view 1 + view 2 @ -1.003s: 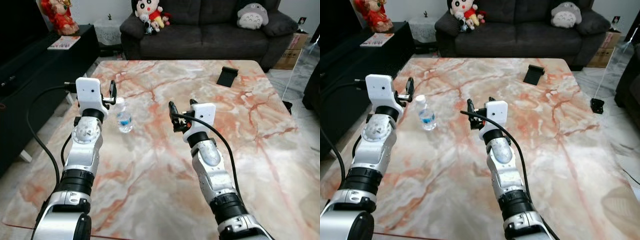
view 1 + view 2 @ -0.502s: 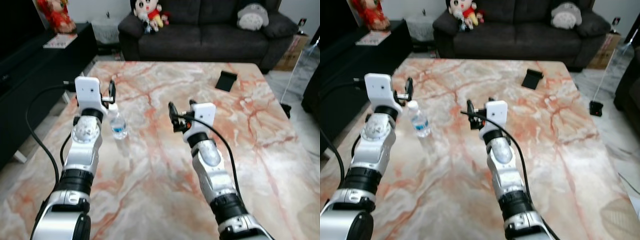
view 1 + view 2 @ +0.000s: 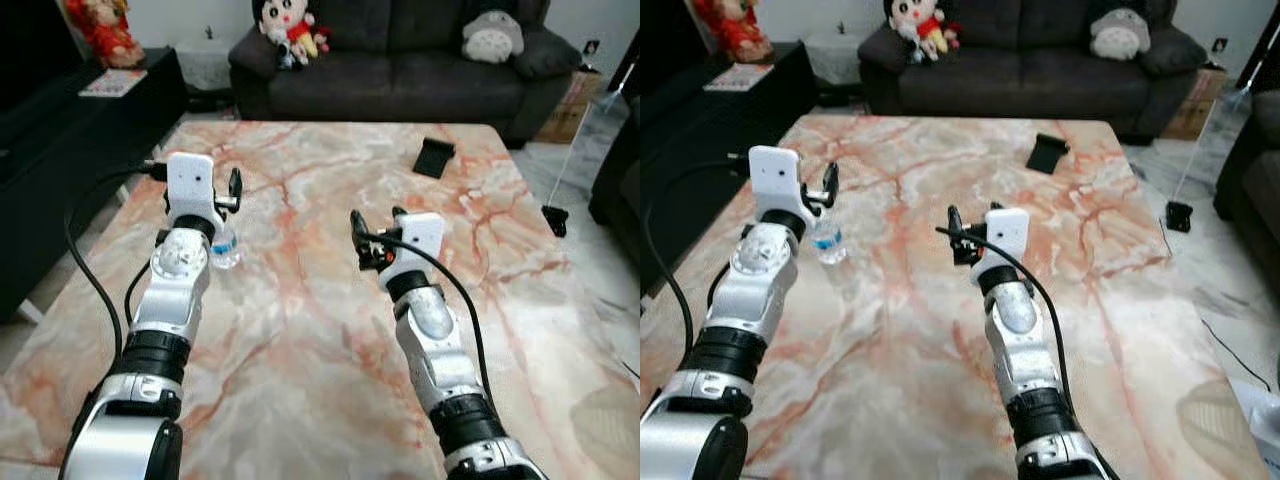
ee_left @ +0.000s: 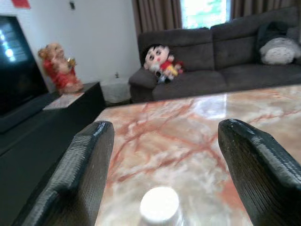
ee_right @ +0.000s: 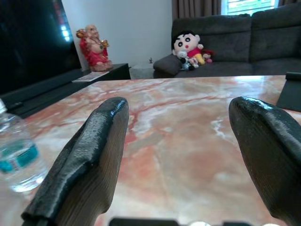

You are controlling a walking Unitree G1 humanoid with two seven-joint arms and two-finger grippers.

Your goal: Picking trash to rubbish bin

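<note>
A small clear water bottle [image 3: 225, 251] with a white cap [image 4: 160, 205] and a blue label stands upright on the marble table [image 3: 300, 340], left of centre. My left gripper [image 4: 162, 155] hovers open just above it. The cap sits low between the two fingers [image 4: 89, 165], which are apart from it. In the eye views the left wrist partly covers the bottle. My right gripper [image 3: 377, 232] is open over the middle of the table with nothing in it. The bottle [image 5: 16, 160] stands well off to its left.
A black phone stand [image 3: 434, 157] lies on the far right part of the table. Beyond the table is a dark sofa [image 3: 400, 55] with plush toys [image 3: 280, 25]. A black TV cabinet [image 3: 60, 150] runs along the left. Bare floor lies to the right.
The whole view has shifted, so the camera moved. Relative to the bottle, my left gripper has gone from beside it to above its cap. The right gripper has moved a little lower and sideways.
</note>
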